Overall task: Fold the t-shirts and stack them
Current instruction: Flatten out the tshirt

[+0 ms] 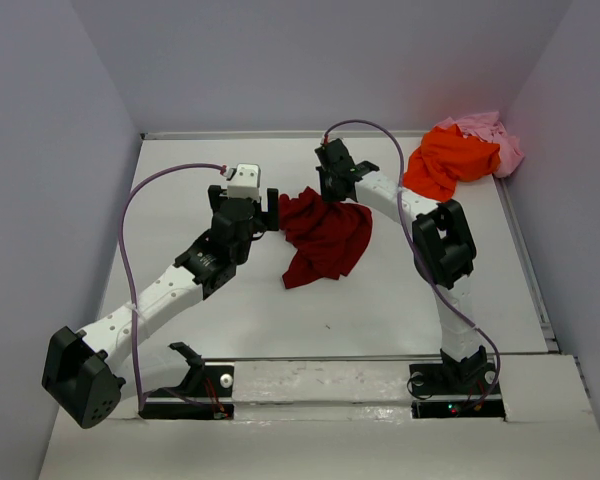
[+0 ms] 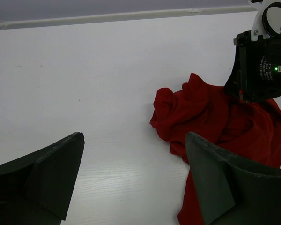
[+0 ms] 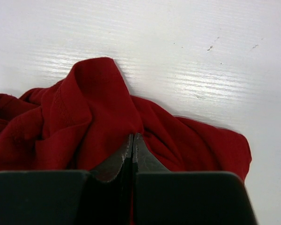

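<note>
A white table (image 1: 360,310) is carrying three shirts. A dark red t-shirt (image 1: 325,240) is lying crumpled near the middle of the surface, a little toward the far edge, trailing in loose folds toward the near edge. A bright orange t-shirt (image 1: 448,160) is sitting bunched toward the far right corner, and a pale pink t-shirt (image 1: 492,137) is huddling in that corner, touching the orange one

Bare table (image 1: 180,170) is seen left of the dark red shirt (image 1: 325,240). Far-right corner is blocked by orange shirt (image 1: 450,160) and pink shirt (image 1: 492,135).
</note>
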`<state>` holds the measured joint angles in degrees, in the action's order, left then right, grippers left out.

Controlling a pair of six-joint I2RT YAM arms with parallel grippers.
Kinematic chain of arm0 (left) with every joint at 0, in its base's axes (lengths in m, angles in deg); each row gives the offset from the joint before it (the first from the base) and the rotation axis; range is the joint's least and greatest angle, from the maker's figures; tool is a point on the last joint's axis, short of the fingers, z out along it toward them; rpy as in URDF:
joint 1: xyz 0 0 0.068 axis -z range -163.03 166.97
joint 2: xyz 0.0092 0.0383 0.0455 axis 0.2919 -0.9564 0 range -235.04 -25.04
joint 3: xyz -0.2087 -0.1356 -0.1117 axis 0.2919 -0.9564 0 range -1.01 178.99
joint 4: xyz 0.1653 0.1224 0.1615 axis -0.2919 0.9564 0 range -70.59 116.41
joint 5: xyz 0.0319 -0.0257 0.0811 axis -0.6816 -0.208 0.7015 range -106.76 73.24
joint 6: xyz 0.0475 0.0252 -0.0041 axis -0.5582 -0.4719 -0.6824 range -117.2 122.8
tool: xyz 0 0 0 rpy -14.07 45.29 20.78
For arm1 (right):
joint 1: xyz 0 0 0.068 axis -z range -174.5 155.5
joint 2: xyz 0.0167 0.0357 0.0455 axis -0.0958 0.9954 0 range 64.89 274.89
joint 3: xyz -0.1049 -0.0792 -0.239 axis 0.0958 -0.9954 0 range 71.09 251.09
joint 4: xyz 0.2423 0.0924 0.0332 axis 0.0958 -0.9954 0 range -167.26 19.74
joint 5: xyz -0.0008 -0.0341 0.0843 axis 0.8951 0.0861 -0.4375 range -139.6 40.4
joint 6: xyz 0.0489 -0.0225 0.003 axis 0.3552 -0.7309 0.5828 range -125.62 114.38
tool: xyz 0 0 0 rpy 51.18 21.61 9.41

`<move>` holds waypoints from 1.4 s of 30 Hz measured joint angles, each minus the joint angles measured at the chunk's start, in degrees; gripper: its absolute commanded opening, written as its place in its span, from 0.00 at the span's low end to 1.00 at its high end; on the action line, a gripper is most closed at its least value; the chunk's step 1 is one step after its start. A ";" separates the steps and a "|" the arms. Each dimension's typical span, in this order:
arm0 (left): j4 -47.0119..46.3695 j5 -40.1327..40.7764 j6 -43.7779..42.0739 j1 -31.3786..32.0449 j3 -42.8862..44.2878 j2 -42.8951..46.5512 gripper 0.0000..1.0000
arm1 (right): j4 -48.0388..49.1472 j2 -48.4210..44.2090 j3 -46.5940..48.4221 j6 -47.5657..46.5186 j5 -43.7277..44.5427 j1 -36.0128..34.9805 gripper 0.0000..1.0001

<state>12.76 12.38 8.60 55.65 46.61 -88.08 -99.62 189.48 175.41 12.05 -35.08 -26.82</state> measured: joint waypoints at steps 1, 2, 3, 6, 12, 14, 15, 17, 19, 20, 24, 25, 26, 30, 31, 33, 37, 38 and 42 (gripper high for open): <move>0.00 0.00 0.00 0.00 0.00 0.00 0.99 | 0.00 0.00 0.00 -0.09 0.00 0.00 0.00; 0.00 0.00 0.00 0.00 0.00 0.00 0.99 | 0.00 -0.02 0.00 -0.22 0.00 0.00 0.00; 0.00 0.00 0.00 0.00 0.00 0.00 0.99 | -0.02 -0.02 0.00 -0.33 0.00 0.00 0.00; 0.00 -0.02 0.00 0.00 0.00 0.00 0.99 | -0.13 -0.74 -0.04 -1.05 -0.02 0.00 0.00; 0.00 0.00 0.00 0.00 0.00 0.00 0.99 | -1.36 -9.49 0.13 -3.61 -0.42 0.00 0.00; -0.02 -0.02 0.00 0.00 0.00 0.00 0.99 | -1.70 -12.39 0.74 -4.09 -0.44 0.00 0.00; -0.02 -0.02 0.00 0.00 0.00 0.00 0.99 | -1.79 -14.05 1.11 -4.39 -0.44 0.00 0.00; -0.02 -0.02 0.00 0.00 0.00 0.00 0.99 | -1.99 -17.46 1.81 -4.85 -0.44 0.00 0.00; -0.04 -0.02 0.00 0.00 0.00 0.00 0.99 | -2.45 -20.72 2.49 -5.09 -0.42 0.00 0.00; -0.04 -0.02 0.00 0.00 0.00 0.00 0.99 | -3.19 -23.12 3.37 -5.38 -0.39 0.00 0.00; -0.28 -0.11 0.00 0.00 0.00 0.00 0.99 | -5.33 -26.75 7.06 -5.99 -0.17 0.00 0.00; -0.37 -0.15 0.00 0.00 0.00 0.00 0.99 | -5.86 -27.12 7.96 -6.16 -0.07 0.00 0.00; -0.39 -0.17 0.00 0.00 0.00 0.00 0.99 | -7.04 -27.63 9.62 -6.49 0.13 0.00 0.00; -0.42 -0.17 0.00 0.00 0.00 0.00 0.99 | -9.70 -28.87 13.20 -7.45 0.79 0.00 0.00; -0.39 -0.17 0.00 0.00 0.00 0.00 0.99 | -10.54 -29.00 14.23 -7.56 0.83 0.00 0.00; -0.39 -0.15 0.00 0.00 -0.02 0.00 0.99 | -12.11 -29.00 16.90 -7.82 0.85 0.00 0.00; -0.42 -0.17 0.00 0.00 -0.02 0.00 0.99 | -14.19 -29.53 21.90 -7.78 -0.26 0.00 0.00; -0.42 -0.15 0.00 0.00 -0.02 0.00 0.99 | -14.49 -29.77 22.84 -7.72 -0.83 0.00 0.00; -0.46 -0.13 0.00 0.00 -0.02 0.00 0.99 | -16.41 -30.01 28.65 -7.28 -4.57 0.00 0.00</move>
<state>12.30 12.25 8.60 55.65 46.59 -88.08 -116.04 159.47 204.06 4.77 -39.65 -26.82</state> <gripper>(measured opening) 0.989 0.011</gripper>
